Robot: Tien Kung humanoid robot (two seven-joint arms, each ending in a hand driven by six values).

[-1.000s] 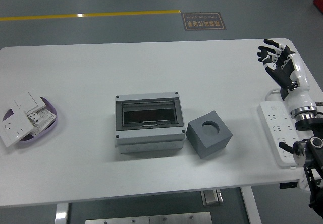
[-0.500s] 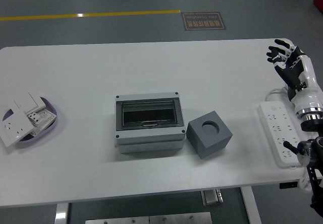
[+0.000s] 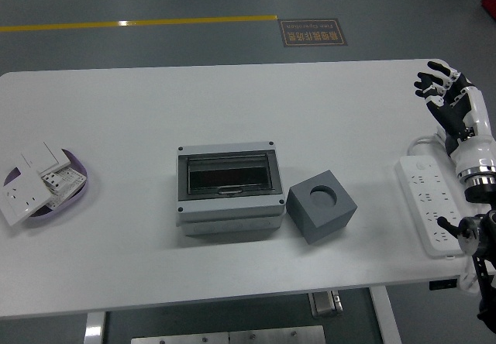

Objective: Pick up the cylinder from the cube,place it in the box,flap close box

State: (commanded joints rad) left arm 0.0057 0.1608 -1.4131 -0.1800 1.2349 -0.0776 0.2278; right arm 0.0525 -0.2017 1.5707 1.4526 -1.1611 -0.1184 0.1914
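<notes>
1. Nearest the camera, along the white table (image 3: 116,266)'s near edge, nothing lies in the working area; the front strip is bare, which leaves room in front of the box.
2. At the right edge, a white power strip (image 3: 428,204) lies lengthwise on the table, and the right arm rises above it.
3. In the middle stands the grey cube (image 3: 321,205), just beside the box's right side, turned slightly. Its top shows a round, dark socket. No cylinder is visible standing out of it; whether one sits flush inside the hole cannot be told from here.
4. The grey box (image 3: 229,190) sits at the centre with its smoked transparent flap lying flat over the opening, so it looks shut. Judging by that, the placing and closing may already be done, though the dark flap hides what is inside.
5. At the left edge, a purple dish (image 3: 81,193) holds white switch plates and sockets, well apart from the task's things and apparently not needed.
6. Farthest, at the table's right far corner, the right hand (image 3: 448,94) is raised with fingers spread and holding nothing, well away from cube and box, which suggests it is clear of the work, not reaching.
7. The left arm is not in view.
</notes>
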